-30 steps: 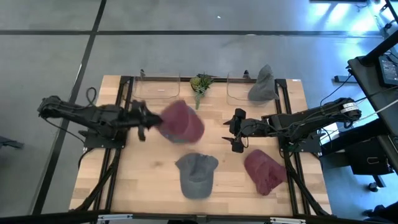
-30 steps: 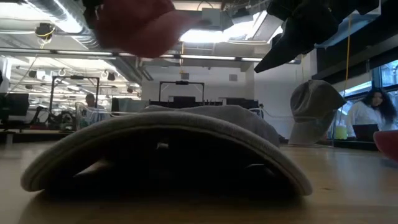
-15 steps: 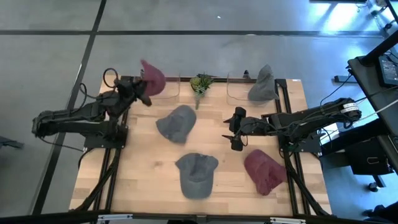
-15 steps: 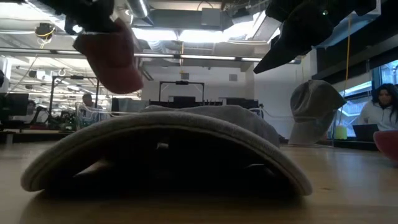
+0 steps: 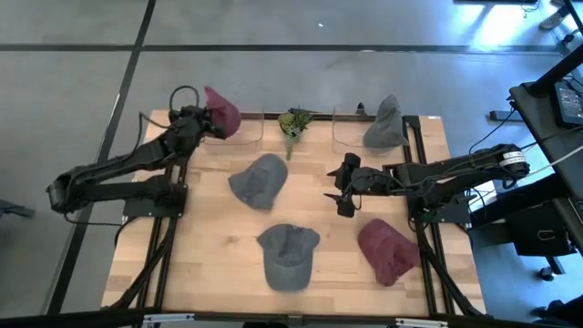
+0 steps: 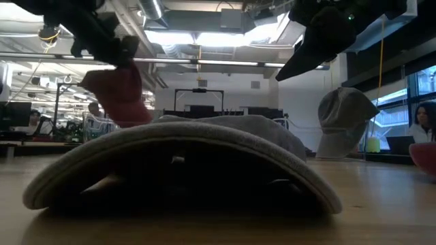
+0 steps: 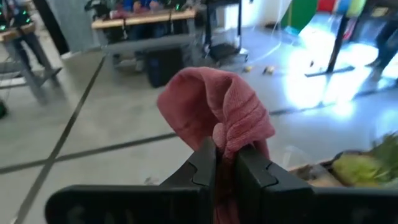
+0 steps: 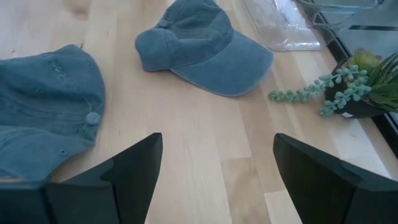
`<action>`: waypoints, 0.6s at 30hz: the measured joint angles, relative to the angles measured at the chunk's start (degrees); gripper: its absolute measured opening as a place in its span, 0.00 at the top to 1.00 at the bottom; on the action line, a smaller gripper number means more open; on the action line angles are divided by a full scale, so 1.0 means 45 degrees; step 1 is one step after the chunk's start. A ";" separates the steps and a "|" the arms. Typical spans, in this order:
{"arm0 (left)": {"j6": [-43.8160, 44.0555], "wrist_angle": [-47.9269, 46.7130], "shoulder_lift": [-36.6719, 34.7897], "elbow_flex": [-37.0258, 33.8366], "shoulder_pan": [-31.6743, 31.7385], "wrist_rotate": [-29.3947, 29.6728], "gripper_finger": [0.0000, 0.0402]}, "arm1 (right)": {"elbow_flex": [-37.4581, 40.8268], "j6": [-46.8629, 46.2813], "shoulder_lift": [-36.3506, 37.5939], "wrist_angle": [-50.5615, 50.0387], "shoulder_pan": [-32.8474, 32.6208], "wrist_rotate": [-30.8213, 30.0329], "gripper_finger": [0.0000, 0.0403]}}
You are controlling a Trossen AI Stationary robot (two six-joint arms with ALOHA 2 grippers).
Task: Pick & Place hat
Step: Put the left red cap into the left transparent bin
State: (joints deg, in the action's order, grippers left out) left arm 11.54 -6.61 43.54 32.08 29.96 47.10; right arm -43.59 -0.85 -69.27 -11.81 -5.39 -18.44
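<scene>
My left gripper (image 5: pixel 204 122) is over the table's far left corner, shut on a maroon hat (image 5: pixel 222 113), which shows in the left wrist view (image 7: pixel 214 112) and hangs high in the low view (image 6: pixel 120 95). A clear stand (image 5: pixel 239 129) is just beside it. My right gripper (image 5: pixel 342 189) hovers open above the table's middle right, touching nothing (image 8: pixel 227 180). One grey cap (image 5: pixel 258 179) lies flat mid-table, another (image 5: pixel 288 254) near the front edge. A second maroon hat (image 5: pixel 387 251) lies at the near right. My left gripper pinches a bunched fold of the maroon hat's cloth (image 7: pixel 229 138) between its two fingers (image 7: pixel 210 163). The hat is lifted clear of the table. In the wrist view its crown stands bunched beyond the fingertips; in the low view it hangs below the gripper.
A grey hat (image 5: pixel 385 124) sits on the far-right clear stand. A small green plant (image 5: pixel 293 122) stands between the two stands at the far edge. Bare wood lies between the caps and along the left side (image 5: pixel 205 237).
My left gripper has carried the maroon hat up from above the mid-table grey cap toward the far left corner, uncovering that cap, and in the last half second it has edged closer to the left stand. It has stayed shut on the hat.
</scene>
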 joint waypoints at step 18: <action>0.0697 -0.0650 0.2870 0.0000 0.2727 -0.0377 0.92 | 0.0000 0.0066 0.0003 -0.0081 -0.0005 0.0000 0.24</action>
State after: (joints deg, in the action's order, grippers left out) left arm 14.67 -9.54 56.46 32.08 42.23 45.40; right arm -43.59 -0.56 -69.25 -12.18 -5.41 -18.44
